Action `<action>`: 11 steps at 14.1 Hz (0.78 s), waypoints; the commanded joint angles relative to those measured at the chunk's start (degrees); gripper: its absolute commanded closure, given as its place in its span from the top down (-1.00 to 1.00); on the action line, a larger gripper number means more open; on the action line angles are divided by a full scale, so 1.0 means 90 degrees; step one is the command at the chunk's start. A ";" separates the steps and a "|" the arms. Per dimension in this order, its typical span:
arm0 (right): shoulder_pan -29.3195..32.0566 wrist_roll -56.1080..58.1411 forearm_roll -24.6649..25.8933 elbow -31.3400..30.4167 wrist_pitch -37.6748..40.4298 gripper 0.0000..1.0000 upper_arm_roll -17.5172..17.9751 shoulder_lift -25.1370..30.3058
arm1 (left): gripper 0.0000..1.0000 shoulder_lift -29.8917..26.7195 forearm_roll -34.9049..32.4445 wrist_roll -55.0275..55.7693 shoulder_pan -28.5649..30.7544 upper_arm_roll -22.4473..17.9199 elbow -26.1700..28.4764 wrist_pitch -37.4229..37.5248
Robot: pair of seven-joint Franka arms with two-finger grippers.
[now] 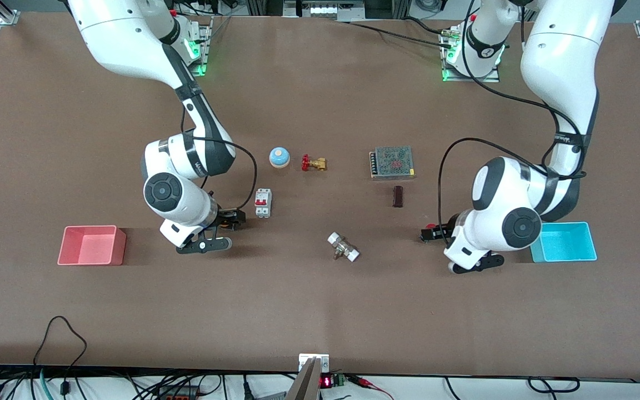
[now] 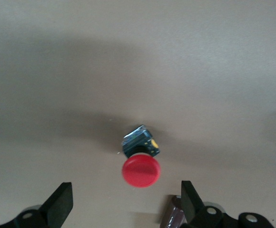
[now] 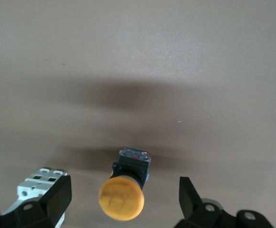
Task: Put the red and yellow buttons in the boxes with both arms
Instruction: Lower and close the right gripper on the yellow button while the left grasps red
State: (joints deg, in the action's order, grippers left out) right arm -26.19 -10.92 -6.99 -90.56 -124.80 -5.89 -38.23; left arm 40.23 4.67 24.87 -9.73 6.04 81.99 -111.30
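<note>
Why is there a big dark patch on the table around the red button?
In the left wrist view, that dark band on the table is a soft shadow around the red button, probably the arm's own; the right wrist view shows the same kind around the yellow button; the front view looks evenly lit.

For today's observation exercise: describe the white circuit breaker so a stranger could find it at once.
Start at the right arm's gripper, open over the yellow button near the table's middle. The circuit breaker lies just beside it, nearer the front camera than the blue dome. It alone is a white block with red switches.
</note>
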 commanded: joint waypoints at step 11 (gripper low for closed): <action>-0.0040 -0.1043 0.0006 -0.0054 -0.0029 1.00 0.0020 -0.0303 | 0.65 0.0491 0.0086 0.0059 -0.0207 -0.0055 -0.0037 -0.0221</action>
State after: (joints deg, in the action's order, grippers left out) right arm -26.42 -19.22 -6.98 -90.73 -124.75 -5.87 -40.74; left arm 45.06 4.76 25.28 -10.72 6.03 82.01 -115.72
